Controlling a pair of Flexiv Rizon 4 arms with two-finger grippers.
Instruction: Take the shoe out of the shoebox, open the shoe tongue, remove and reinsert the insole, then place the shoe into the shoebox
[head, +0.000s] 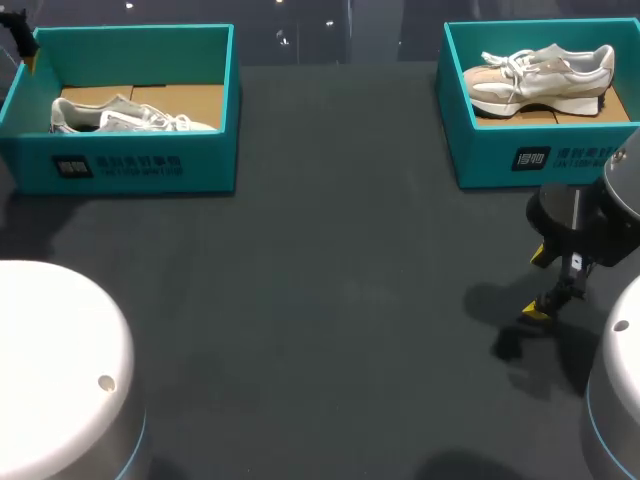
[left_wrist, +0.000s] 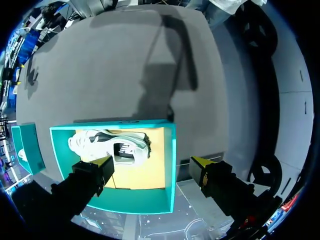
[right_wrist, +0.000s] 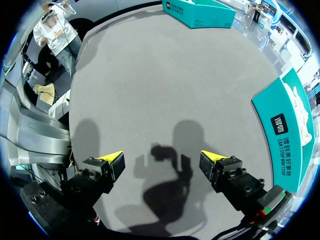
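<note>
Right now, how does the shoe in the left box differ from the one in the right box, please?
The left shoe looks pale grey; the right shoe is beige with a white sole. The left shoe sits low behind the left box wall; the right shoe shows its whole side in the right box. Both are lace-up sneakers.

Dark print beside a small square logo stands on the front wall of the left shoebox (head: 205, 165), upper left, and the right shoebox (head: 482, 160), upper right. The characters are too small to read.
</note>
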